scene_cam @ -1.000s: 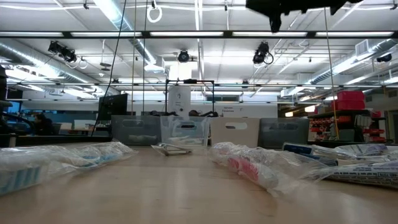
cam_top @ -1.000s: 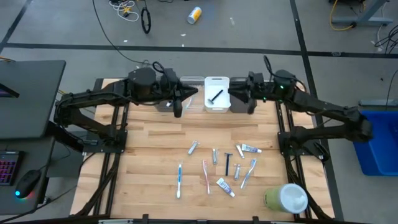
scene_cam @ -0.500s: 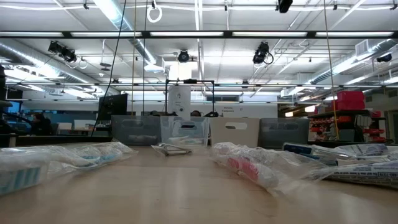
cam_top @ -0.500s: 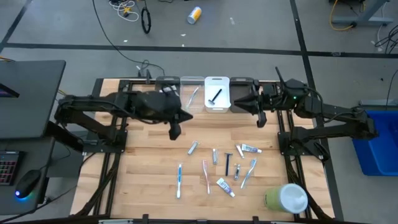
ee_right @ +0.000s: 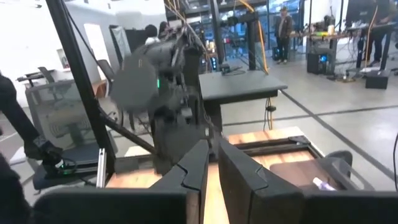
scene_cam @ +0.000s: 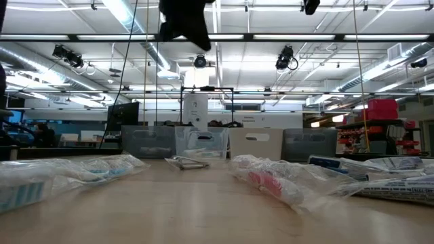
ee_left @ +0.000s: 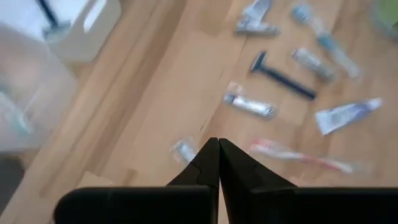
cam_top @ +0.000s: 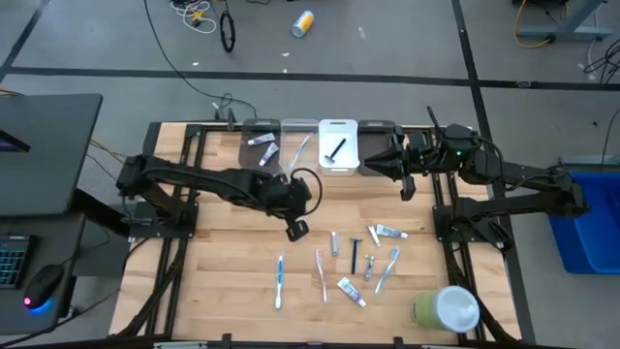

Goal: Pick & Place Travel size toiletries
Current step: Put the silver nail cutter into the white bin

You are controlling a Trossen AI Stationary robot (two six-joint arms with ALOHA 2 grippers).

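Jaws shut above grey tube (cam_top: 300, 230)

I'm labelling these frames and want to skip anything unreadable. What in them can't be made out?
- Print on the toiletries: too small in the high view, blurred by wrappers in the low view.
- Contents of the bins at the table's far edge: low view shows only their fronts.
- Left gripper: its tip is cut off by the low view's top edge.
- Right gripper: whether it holds anything, not visible.

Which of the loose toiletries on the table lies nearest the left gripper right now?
The small grey tube, directly under the left gripper, which is shut and empty. It lies apart from most of the rest of the toiletries, which cluster further toward the right arm's side.
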